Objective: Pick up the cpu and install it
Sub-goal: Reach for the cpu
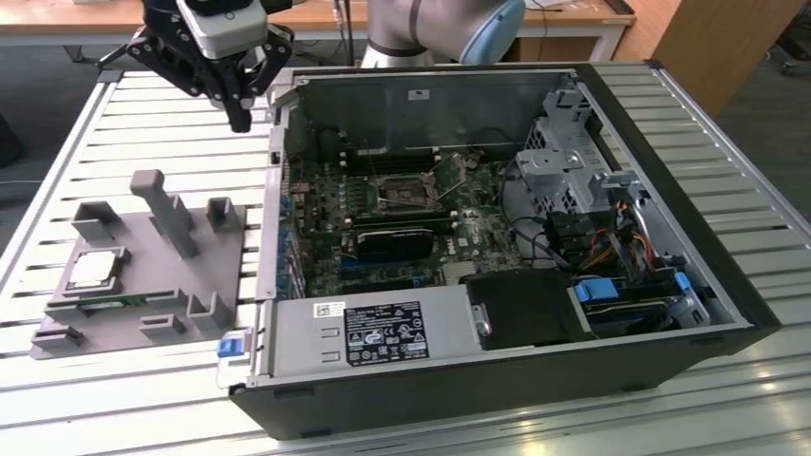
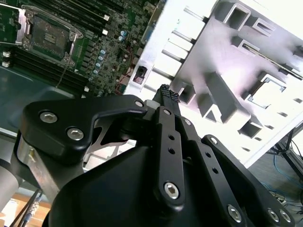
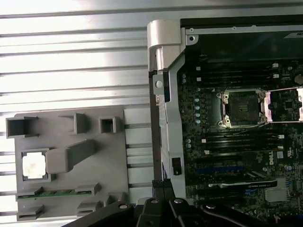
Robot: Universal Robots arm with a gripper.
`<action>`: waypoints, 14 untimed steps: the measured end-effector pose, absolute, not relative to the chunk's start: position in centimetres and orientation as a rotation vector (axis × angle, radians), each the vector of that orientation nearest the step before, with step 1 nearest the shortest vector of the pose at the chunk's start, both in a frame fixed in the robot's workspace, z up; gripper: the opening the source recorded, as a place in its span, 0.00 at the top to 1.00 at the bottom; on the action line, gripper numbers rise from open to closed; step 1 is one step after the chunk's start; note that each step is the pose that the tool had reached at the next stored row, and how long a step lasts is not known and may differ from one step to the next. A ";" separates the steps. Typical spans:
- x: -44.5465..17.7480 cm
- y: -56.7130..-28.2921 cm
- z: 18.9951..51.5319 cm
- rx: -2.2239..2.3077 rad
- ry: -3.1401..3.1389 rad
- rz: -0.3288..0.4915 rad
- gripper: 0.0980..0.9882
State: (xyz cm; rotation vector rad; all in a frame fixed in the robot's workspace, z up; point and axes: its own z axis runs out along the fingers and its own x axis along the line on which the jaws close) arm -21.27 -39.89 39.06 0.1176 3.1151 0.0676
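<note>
While tool (image 1: 239,123) hovers, cpu (image 1: 94,270) lies apart.

In the first wrist view glare washes out the cpu (image 3: 34,166), so its top plate cannot be made out. The picture's edge cuts off the gripper (image 3: 163,185) and also the computer case (image 3: 163,35). In the second wrist view the gripper's own body hides part of the grey fixture (image 2: 208,56). In the exterior view the arm (image 1: 431,28) is cut off above
</note>
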 end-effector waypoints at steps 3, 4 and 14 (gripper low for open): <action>-21.6 -39.9 39.0 0.118 3.115 0.068 0.99; -21.7 -39.9 39.0 0.118 3.115 0.068 0.99; -22.6 -39.9 39.0 0.118 3.116 0.068 0.99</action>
